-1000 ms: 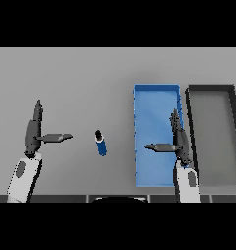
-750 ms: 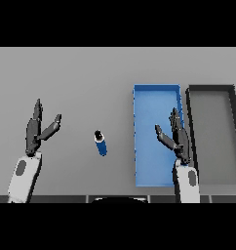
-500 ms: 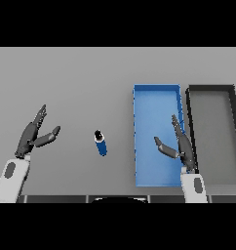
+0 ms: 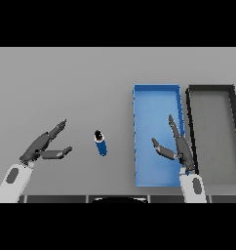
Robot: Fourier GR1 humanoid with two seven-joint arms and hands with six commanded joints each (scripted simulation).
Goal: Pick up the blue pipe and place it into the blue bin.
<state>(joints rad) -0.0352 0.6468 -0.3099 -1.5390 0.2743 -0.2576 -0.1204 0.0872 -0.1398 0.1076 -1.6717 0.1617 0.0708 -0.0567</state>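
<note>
**Haven't grabbed the pipe yet, this is the approach step**

So the blue pipe [image 4: 100, 143] is standing upright on the grey surface [image 4: 66, 83], roughly in the middle, with its dark capped end on top. Nothing is touching it. The blue bin [image 4: 156, 89] sits off to its right, close but with a clear strip of surface between them, and there's a dark grey bin [image 4: 210, 89] right next to the blue one on the far side.

The left hand [image 4: 41, 146] is on the surface's left, near the pipe but not at it, fingers [image 4: 56, 129] stretched out and spread with the thumb held apart from them, pointing toward the pipe. Looks like it's shaped for a grab. The right hand [image 4: 181, 149] hovers over the near end of the blue bin, also spread and holding nothing.

My read: we're at the reach stage, nothing picked up, bin has no pipe in it. The left hand seems the likelier one to go in, since it's aimed that way. Next move needs it to close the gap, get fingers on one side and thumb on the other across the pipe's narrow width, then squeeze. It's upright, so a sloppy touch could tip it over. After that it's a lift and a carry rightward over the bin's wall.
</note>
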